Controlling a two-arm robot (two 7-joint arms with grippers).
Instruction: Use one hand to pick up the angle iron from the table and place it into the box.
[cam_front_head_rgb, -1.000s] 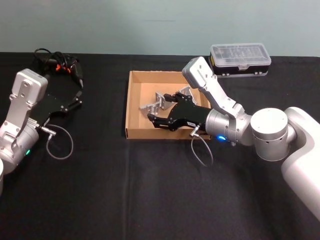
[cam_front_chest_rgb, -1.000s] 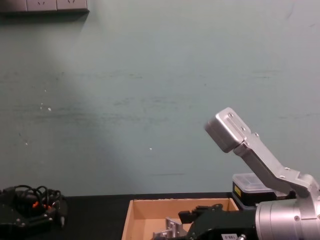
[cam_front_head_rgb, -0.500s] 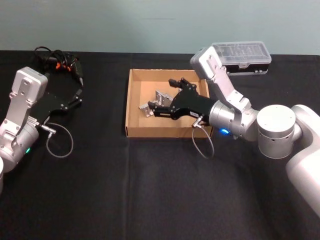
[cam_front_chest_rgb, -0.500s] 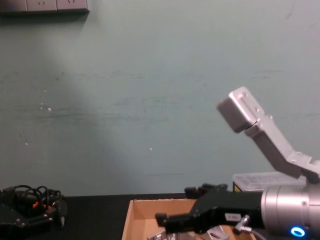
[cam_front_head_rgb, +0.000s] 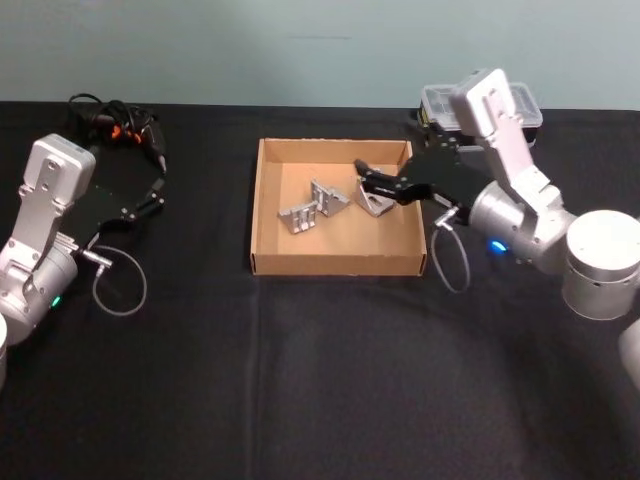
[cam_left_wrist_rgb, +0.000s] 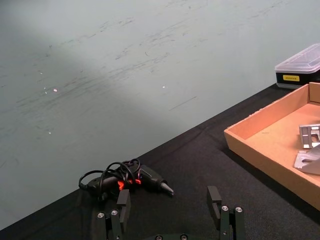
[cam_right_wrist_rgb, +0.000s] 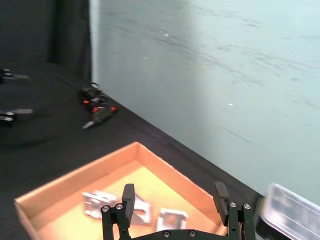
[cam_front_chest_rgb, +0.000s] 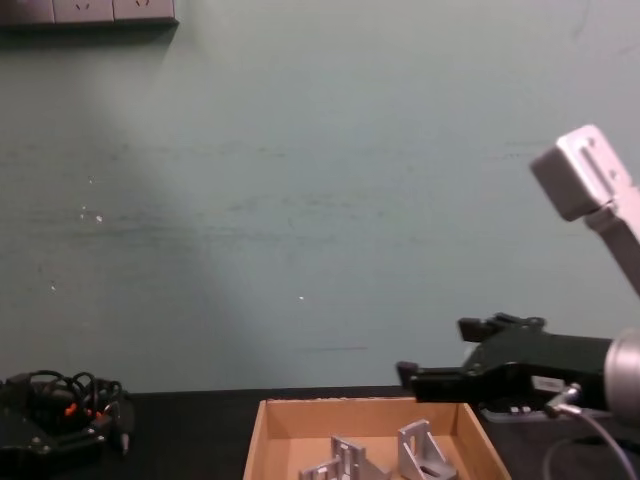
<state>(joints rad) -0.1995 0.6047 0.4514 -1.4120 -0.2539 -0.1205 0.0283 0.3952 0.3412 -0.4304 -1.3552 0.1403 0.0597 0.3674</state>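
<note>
Jaws spread, empty: right hand (cam_front_head_rgb: 372, 184) above box (cam_front_head_rgb: 266, 215), clear of 3 angle irons (cam_front_head_rgb: 323, 203).

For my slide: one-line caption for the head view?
Right gripper open above the box holding three angle irons; left gripper parked on the table's left.

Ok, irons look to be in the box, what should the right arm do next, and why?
Probably keep lifting the right gripper clear of the box: its jaws are open and empty, three angle irons lie inside, and the table shows none to fetch.
</note>
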